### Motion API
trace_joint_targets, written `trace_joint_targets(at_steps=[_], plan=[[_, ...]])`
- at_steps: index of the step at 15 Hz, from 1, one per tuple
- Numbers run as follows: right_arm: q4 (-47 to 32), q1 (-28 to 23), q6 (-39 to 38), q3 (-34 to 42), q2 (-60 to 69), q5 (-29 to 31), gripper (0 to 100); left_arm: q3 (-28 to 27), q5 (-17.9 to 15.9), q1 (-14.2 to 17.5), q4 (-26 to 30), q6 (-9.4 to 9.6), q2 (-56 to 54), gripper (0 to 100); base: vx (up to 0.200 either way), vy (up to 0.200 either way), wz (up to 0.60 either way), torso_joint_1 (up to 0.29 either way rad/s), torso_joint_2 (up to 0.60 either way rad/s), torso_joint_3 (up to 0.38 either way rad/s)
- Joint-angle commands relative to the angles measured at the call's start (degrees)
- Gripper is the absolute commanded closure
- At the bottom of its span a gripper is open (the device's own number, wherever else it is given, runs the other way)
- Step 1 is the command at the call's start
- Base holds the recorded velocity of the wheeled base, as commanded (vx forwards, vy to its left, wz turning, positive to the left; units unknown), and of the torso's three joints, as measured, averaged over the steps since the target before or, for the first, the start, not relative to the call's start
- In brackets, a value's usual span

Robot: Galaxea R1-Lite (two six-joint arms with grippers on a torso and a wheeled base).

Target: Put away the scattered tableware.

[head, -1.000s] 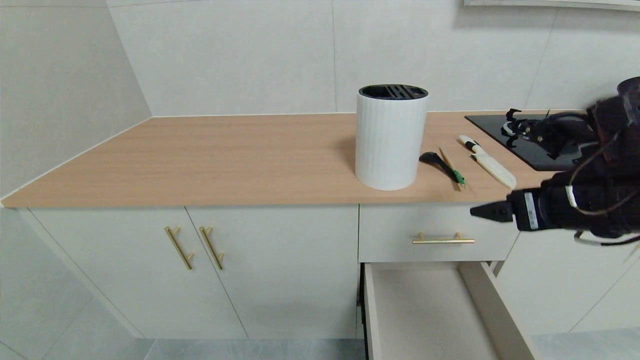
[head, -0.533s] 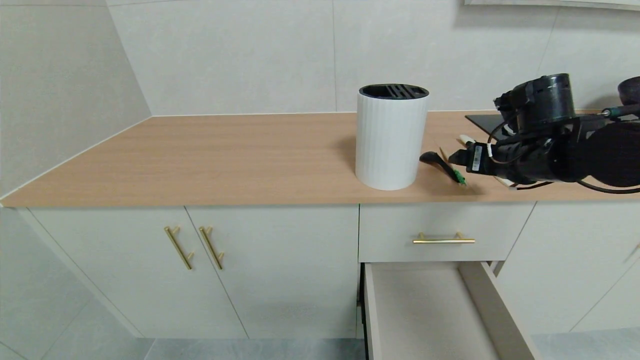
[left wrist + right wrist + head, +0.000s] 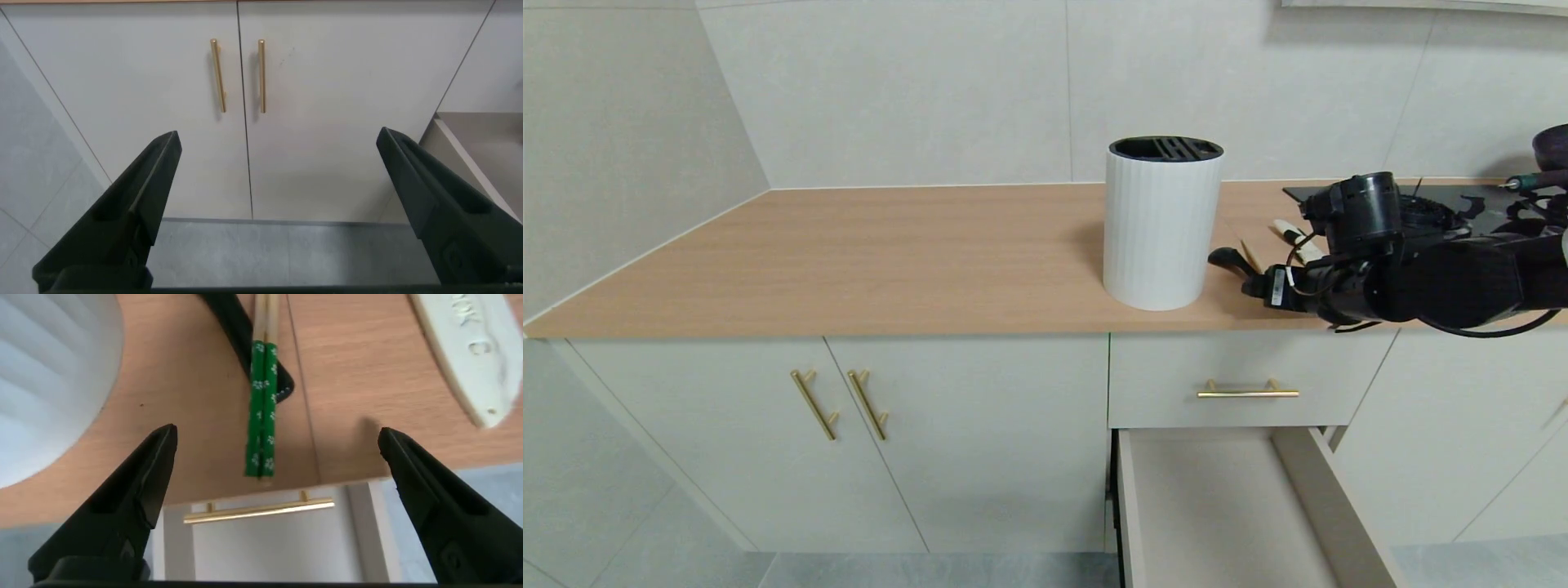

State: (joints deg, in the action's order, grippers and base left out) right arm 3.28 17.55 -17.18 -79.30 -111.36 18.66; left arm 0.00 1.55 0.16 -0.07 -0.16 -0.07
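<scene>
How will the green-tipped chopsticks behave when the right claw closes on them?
The chopsticks look thin, stiff and light, so probably easy to lift. As two loose sticks side by side, they may roll apart or one could slip out. They overlap the black spoon, which might shift too.

Wood counter (image 3: 890, 261); 2 cabinet doors (image 3: 768, 457) w/ gold handles (image 3: 814, 406).

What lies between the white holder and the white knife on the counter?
A black spoon and green-ended chopsticks lie there, seen in the right wrist view.
</scene>
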Motion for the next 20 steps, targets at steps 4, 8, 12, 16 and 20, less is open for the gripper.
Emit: trace_joint_targets(at_steps=[4,8,12,16,20], plan=[[2.3,0.0,-0.1,0.2,-1.7,0.1,100,0.0,0.0,0.0,0.0,-0.02,0.1,0,0.0,0.0,0.0,0.0,0.0,0.0],[2.3,0.0,-0.1,0.2,-2.0,0.1,100,0.0,0.0,0.0,0.0,-0.02,0.1,0,0.0,0.0,0.0,0.0,0.0,0.0],[2.3,-0.1,-0.1,0.7,2.0,1.1,100,0.0,0.0,0.0,0.0,-0.02,0.1,0,0.0,0.0,0.0,0.0,0.0,0.0],[1.9,-0.2,0.0,6.3,14.2,1.4,100,0.0,0.0,0.0,0.0,-0.02,0.1,0,0.0,0.0,0.0,0.0,0.0,0.0],[-8.0,-0.2,0.3,14.4,29.5,-5.8,100,0.0,0.0,0.0,0.0,-0.02,0.1,0,0.0,0.0,0.0,0.0,0.0,0.0]])
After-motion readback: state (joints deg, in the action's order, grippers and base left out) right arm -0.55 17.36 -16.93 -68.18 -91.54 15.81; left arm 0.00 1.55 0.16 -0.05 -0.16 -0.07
